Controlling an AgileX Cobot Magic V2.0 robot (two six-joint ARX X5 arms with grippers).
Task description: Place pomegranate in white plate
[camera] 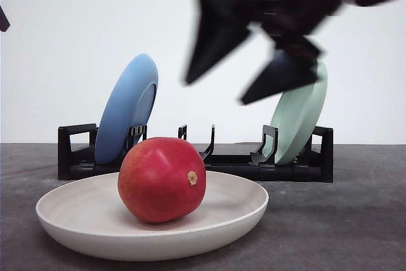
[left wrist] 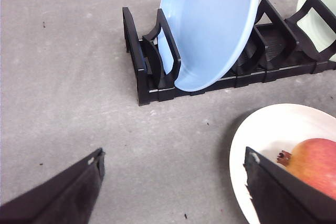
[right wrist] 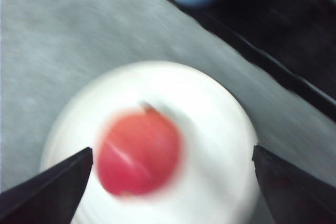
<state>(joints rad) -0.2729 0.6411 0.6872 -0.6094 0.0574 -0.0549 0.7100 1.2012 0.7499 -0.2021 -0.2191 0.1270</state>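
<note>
**Fruit on the plate, claw overhead**

The pomegranate (camera: 162,179) sits in the white plate (camera: 70,220) near the front of the grey counter (camera: 355,220), resting on its side with the stem nub facing out. Above it and well apart hangs the right claw (camera: 254,68), blurred, its fingers spread wide and holding nothing. The left claw (left wrist: 173,187) hangs high to the left of the plate, also spread apart and empty. Behind stands a black rack (camera: 304,166) with a blue plate (camera: 127,109) and a green plate (camera: 298,118) on edge.

The task looks done. The risks I see: the round fruit could roll on the shallow plate if nudged, and a careless swing of the right arm could clip the green plate behind it.
</note>
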